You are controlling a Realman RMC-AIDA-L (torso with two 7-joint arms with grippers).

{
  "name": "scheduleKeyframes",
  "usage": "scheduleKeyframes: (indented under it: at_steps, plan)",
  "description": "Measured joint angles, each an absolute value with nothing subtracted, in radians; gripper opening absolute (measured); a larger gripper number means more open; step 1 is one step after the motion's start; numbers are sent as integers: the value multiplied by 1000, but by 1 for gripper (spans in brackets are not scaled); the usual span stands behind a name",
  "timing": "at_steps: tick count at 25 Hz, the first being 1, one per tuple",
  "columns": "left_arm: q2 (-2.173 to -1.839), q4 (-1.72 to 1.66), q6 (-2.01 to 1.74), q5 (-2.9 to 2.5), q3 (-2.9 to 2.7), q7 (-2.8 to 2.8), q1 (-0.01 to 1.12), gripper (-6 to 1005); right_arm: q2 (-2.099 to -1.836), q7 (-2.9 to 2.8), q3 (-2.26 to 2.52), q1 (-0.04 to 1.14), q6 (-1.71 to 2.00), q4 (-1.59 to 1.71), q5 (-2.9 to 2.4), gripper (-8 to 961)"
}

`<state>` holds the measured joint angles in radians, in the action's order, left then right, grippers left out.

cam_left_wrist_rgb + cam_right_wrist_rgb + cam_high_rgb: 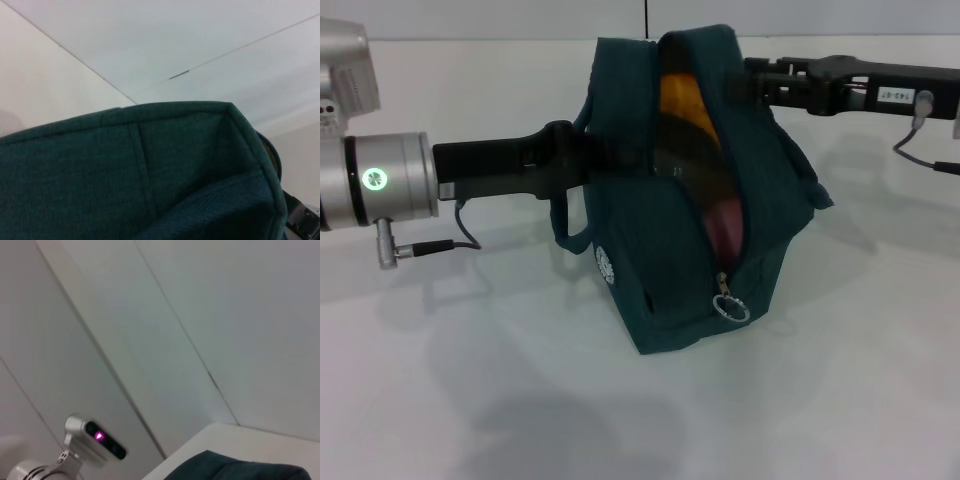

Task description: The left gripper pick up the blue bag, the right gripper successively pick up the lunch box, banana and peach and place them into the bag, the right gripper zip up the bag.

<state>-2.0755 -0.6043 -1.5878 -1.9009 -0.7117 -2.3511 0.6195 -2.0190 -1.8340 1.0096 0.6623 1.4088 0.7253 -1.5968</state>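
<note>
One bag (695, 200) mid-table, upright, zip open | ring pull (730, 305) at near low end of zip | pink and orange contents show in gap | left gripper (582, 160) at bag's left side, grip hidden, cannot tell | right gripper (760, 80) at far right top edge, grip hidden, cannot tell

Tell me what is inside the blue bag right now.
Through the unzipped opening of the blue bag, head view shows something yellow-orange above and something pinkish-red lower down. The fabric covers everything else, so no lunch box can be made out.
</note>
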Motion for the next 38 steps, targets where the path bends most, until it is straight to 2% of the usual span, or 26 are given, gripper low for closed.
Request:
scheduleKeyframes:
  at_steps: [5, 8, 13, 17, 25, 38]
  plan:
    - [-2071, -604, -1587, -1889, -710, -2350, 607, 37, -2016, -1782, 1006, 629, 1417, 726, -1512, 496]
    - [-2071, -604, -1586, -1888, -710, -2349, 606, 37, -2013, -1735, 1005, 606, 1447, 734, -1465, 691]
    - [-2072, -604, -1586, -1888, -710, -2332, 604, 37, -2004, -1642, 1002, 592, 1531, 740, -1463, 783]
    - [-2075, -604, -1578, -1888, -710, -2324, 607, 37, -1994, -1521, 1009, 564, 1622, 754, -1505, 781]
    - [-2076, -604, -1564, -1888, -710, -2324, 610, 36, -2009, -1216, 1011, 463, 1816, 790, -1574, 776]
    - [-2075, -604, -1563, -1888, -710, -2324, 612, 36, -2012, -1172, 1048, 460, 1831, 762, -1736, 769]
